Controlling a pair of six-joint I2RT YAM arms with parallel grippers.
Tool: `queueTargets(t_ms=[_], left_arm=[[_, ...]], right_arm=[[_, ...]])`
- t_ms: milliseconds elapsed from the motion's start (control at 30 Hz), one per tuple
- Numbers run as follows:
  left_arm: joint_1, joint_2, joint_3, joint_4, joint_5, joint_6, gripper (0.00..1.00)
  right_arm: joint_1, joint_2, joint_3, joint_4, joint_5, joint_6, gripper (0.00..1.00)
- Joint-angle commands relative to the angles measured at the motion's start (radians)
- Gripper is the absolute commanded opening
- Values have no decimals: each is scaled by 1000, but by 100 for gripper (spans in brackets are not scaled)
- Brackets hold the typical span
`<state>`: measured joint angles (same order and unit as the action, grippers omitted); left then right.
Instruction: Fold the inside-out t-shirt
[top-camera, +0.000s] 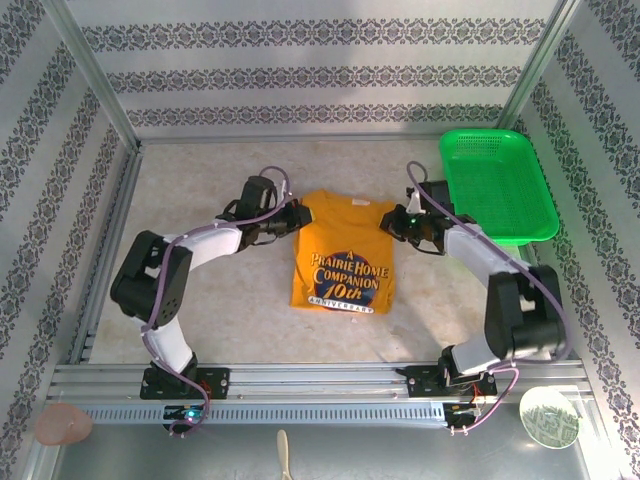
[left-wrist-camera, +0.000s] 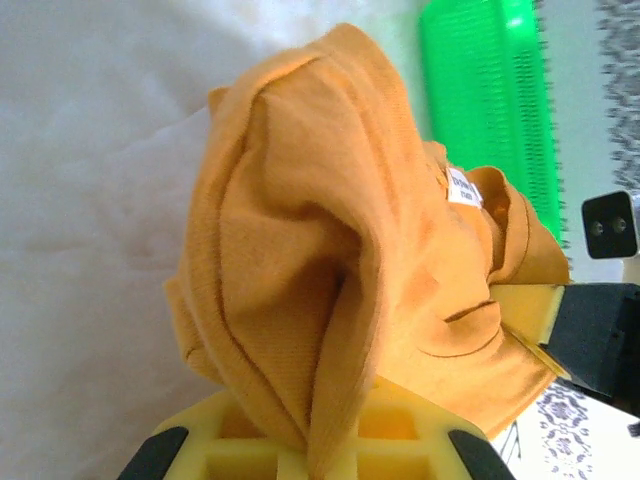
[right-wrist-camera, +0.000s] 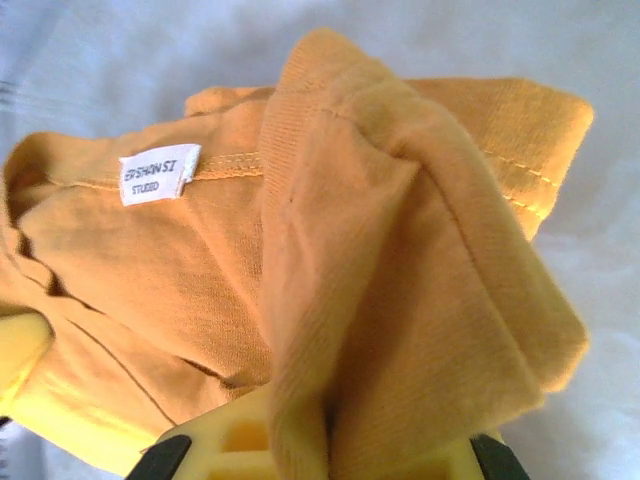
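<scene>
The shirt (top-camera: 343, 255) has its shoulder end lifted off the middle of the table (top-camera: 200, 310), print (top-camera: 343, 280) up and collar toward the far edge. It is already narrowed to a rough rectangle. It is thin, soft cotton: light, limp and not slippery, so it should bunch and drape rather than hold a line. It will probably sag between two holds unless they are kept apart and level. The best holds look like the two far corners at the shoulders, either side of the collar and its white label (right-wrist-camera: 159, 173).

The left gripper (top-camera: 297, 215) is clamped on the far-left shoulder, with a thick pleat of cloth pinched between its yellow fingers (left-wrist-camera: 400, 430). The right gripper (top-camera: 397, 222) is likewise closed on the far-right shoulder. Both arms are bent, elbows out toward the side edges (the right elbow near the green basket (top-camera: 497, 185)), with their forearms angled inward and low.
</scene>
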<state>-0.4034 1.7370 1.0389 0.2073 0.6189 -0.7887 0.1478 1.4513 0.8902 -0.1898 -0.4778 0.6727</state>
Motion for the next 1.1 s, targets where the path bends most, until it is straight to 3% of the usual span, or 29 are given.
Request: queueTargets(t_ms=[0,300,633,733,833,933,1067], left_arm=[[11,-38,15,-101,34,71,0],[88,58,123,-83,61,77,0],[194,303,696,-249,122,127,0],[202,313,788,-250,133,143,0],[201,255,705,-193,136,176,0],[197,154,423,-14,126,184,0],[179,-5,-62,356,93,99,0]], right_arm=[[-2,-46,-32,37,-26,65,0],[-1,82,102,50,-31,88,0],[-14,348,675,-52,-40,81,0],[-13,361,751,-34,-44,54,0],[-1,303,663,37,-36,-3,0],[28,205,418,200,-23,-55,0],[100,54,-62,580,14,-9,0]])
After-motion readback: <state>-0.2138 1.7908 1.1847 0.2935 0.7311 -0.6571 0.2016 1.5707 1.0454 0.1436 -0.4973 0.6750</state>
